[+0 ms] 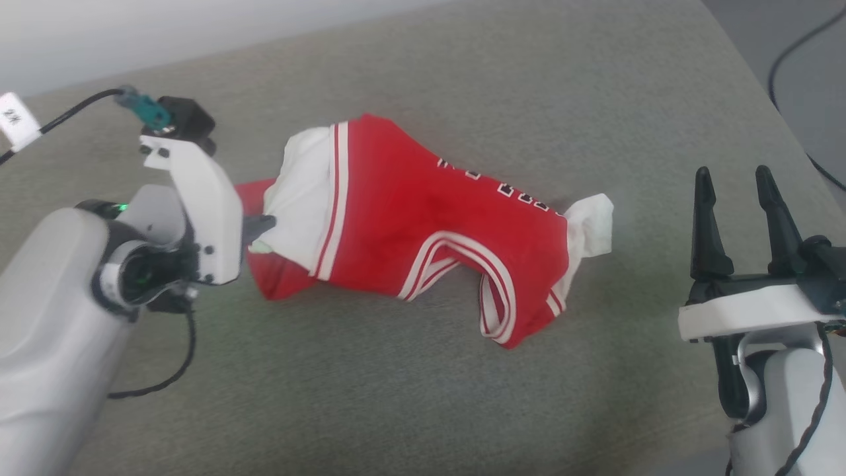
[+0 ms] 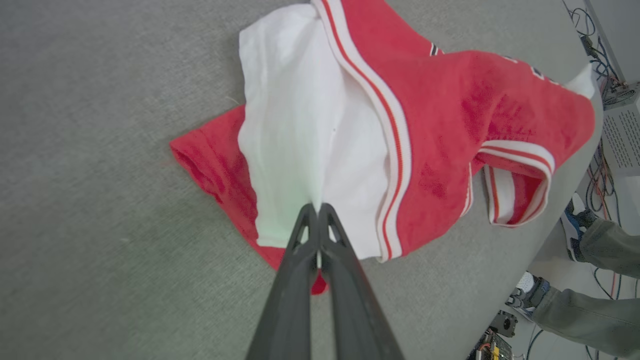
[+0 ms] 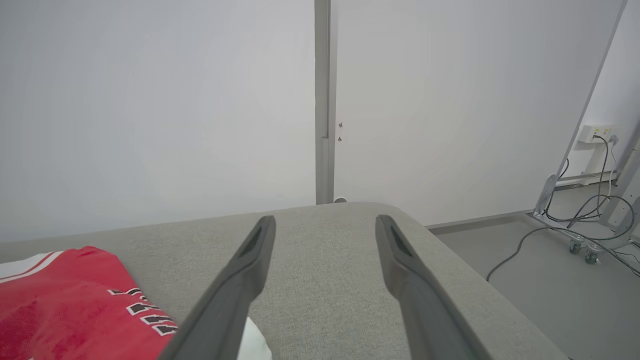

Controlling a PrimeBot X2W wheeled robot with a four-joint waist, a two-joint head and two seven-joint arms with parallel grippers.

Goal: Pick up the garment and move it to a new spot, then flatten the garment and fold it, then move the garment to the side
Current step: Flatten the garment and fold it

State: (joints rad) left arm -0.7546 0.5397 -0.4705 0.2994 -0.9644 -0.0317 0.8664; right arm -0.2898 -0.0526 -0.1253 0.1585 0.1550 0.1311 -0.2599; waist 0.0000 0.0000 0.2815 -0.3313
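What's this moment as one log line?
left gripper: shut on shirt sleeve | right gripper: open, clear of shirt | shirt: crumpled on grey surface

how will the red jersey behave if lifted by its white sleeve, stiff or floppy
Probably floppy: the jersey lies crumpled in soft folds, so it would likely hang and drag from the white sleeve pinched by the left gripper. Likely light for its size, being thin cloth. Pushed, it would probably bunch on the textured table rather than slide.
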